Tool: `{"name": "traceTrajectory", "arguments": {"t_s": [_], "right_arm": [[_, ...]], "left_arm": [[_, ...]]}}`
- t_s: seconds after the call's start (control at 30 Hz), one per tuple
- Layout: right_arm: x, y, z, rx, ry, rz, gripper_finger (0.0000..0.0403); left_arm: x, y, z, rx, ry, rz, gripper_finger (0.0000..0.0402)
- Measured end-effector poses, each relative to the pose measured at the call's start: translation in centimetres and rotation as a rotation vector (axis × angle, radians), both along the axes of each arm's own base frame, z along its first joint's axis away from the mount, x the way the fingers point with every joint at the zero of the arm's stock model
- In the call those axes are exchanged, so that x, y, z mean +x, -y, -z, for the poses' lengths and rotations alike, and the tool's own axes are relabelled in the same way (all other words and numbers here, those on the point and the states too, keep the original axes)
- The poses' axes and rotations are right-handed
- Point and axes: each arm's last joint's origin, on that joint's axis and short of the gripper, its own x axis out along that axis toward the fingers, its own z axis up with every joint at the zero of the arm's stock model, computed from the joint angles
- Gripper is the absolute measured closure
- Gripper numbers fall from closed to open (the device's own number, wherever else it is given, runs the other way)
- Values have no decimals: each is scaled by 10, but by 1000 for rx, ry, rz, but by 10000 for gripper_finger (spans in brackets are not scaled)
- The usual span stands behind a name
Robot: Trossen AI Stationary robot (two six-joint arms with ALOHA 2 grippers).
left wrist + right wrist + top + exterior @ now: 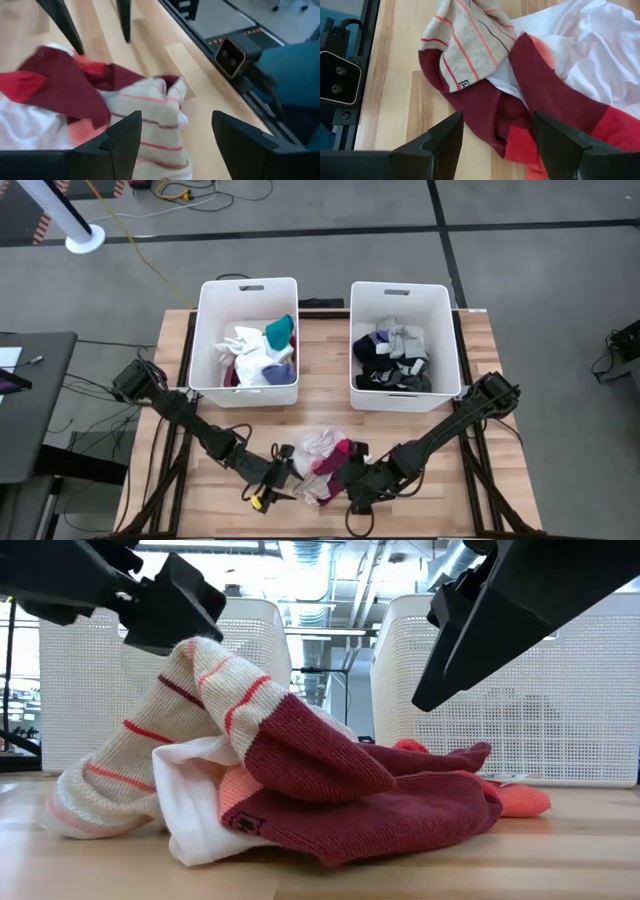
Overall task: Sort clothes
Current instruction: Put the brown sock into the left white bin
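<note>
Maroon-toed beige sock [200, 730] with red stripes, white garment [195, 805].

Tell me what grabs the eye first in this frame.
A small heap of clothes, maroon, white and striped cream, lies at the table's near edge, with the left gripper and right gripper open on either side of it. Behind stand two white bins: the left bin holds light pieces, the right bin dark ones.

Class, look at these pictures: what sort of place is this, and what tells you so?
Probably a robotics lab or workshop: a bare wooden table on a grey floor, cables trailing across it, and exposed ceiling ducts behind two white bins.
</note>
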Motion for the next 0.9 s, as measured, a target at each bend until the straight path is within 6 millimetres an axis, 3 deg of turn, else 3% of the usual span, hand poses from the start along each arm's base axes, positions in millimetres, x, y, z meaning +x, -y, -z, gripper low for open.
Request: {"name": "traceTrajectory", "arguments": {"t_s": [0.2, 0.43, 0.6, 0.9], "right_arm": [[0, 0, 0, -1, -1, 0, 149], [-1, -2, 0, 7, 4, -1, 149], [-3, -5, 0, 6, 1, -9, 149], [-3, -5, 0, 1, 1, -10, 149]], "left_arm": [[13, 17, 22, 77, -76, 0, 166], [25, 20, 13, 190, -31, -106, 177], [25, 20, 13, 217, -32, -97, 236], [24, 20, 15, 287, -51, -66, 391]]}}
